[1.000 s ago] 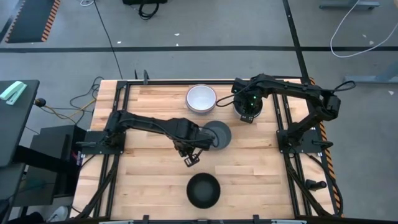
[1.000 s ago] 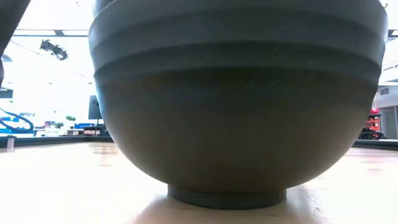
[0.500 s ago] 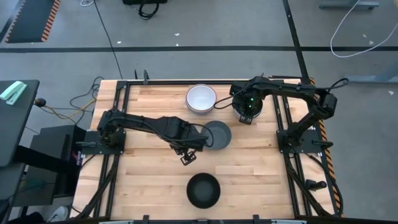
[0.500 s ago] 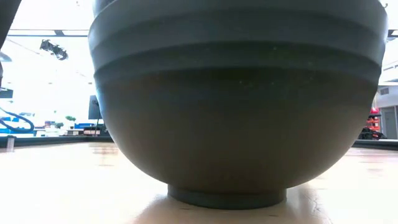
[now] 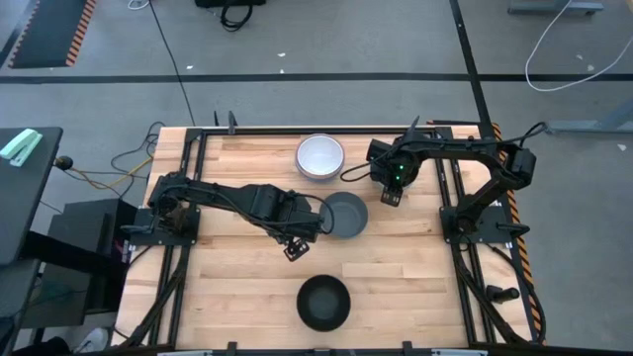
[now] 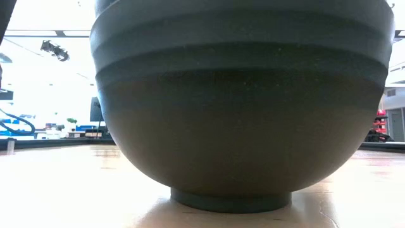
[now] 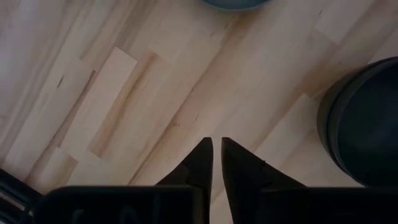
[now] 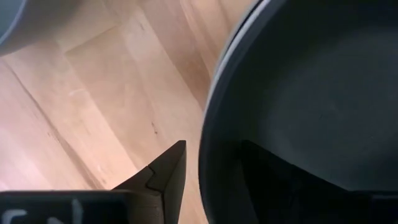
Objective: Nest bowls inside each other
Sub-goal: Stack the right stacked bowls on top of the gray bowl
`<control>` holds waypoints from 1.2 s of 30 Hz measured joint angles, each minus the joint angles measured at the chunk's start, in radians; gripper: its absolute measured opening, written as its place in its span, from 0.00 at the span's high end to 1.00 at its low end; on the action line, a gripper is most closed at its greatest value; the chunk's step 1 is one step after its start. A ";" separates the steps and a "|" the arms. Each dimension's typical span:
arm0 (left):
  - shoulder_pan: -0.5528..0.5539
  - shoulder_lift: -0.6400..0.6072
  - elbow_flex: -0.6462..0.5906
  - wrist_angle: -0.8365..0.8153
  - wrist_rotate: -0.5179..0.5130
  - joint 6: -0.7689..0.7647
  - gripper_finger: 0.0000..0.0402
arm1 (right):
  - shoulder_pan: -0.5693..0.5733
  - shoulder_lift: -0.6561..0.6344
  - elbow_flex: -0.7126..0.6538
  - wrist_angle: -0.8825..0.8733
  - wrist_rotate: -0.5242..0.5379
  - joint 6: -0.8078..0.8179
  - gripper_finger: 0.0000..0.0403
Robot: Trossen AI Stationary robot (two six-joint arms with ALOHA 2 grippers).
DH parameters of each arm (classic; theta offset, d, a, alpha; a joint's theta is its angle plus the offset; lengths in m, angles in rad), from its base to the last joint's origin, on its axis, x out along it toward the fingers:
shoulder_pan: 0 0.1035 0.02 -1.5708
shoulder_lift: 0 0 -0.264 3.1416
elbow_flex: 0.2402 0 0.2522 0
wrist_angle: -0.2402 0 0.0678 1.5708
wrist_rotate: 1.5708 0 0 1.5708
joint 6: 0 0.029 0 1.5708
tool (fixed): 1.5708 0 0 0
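Observation:
Three bowls stand apart on the table in the high view: a white bowl [image 5: 320, 156] near the far edge, a dark grey bowl [image 5: 344, 214] in the middle, and a black bowl [image 5: 323, 302] near the near edge. The black bowl fills the low view [image 6: 240, 114], resting on its foot ring. My right gripper [image 5: 391, 190] is part open at the rim of a fourth, dark bowl [image 8: 311, 93] at the far right, mostly hidden under the gripper in the high view. My left gripper [image 5: 294, 249] [image 7: 216, 149] is shut over bare wood, left of the dark grey bowl. My right gripper straddles the dark bowl's rim [image 8: 211, 155], with one finger [image 8: 168, 171] outside the wall and the other [image 8: 267, 168] inside the hollow. The fingers come from above, pointing down. The bowl rests on the table.
Black frame rails [image 5: 450, 198] run along the left and right sides of the wooden table [image 5: 227, 287]. Bare wood lies between the dark grey bowl and the black bowl, and across the near left part.
My left gripper has drawn back a little toward the table's left, away from the dark grey bowl, staying shut. My right gripper, at the dark bowl, has shifted slightly toward the table's near side. The three other bowls have not moved.

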 joint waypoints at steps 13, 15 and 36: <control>-0.021 0.000 0.000 0.000 -0.011 -0.021 0.93 | 0.001 -0.001 -0.048 0.054 0.028 0.032 0.62; -0.027 0.000 0.000 0.000 -0.026 -0.030 0.93 | 0.001 -0.001 -0.048 0.063 0.033 0.044 0.64; -0.109 0.000 0.000 0.000 -0.079 -0.141 0.96 | 0.020 -0.003 -0.046 0.074 0.125 0.062 0.86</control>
